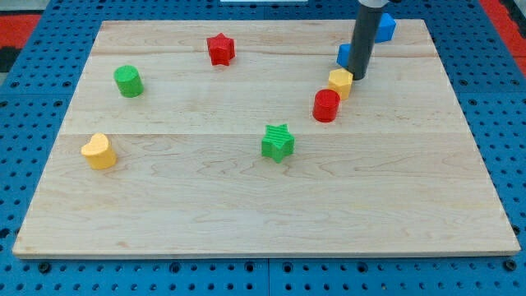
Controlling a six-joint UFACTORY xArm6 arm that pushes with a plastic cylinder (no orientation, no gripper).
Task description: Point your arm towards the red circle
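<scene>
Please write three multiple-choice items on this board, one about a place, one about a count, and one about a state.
1. Where is my tip relative to the red circle?
A. toward the view's top and right of it
B. toward the view's bottom and left of it
C. resting on top of it

2. How many green blocks are on the board?
A. one
B. two
C. four

3. What touches the red circle?
A. the green star
B. the red star
C. the small yellow block, or nearly so

Key: 1 A, the rod ends beside the small yellow block, above the circle in the view. 2 B, the green cylinder and the green star. 3 C, it sits right against the circle's upper right edge.
</scene>
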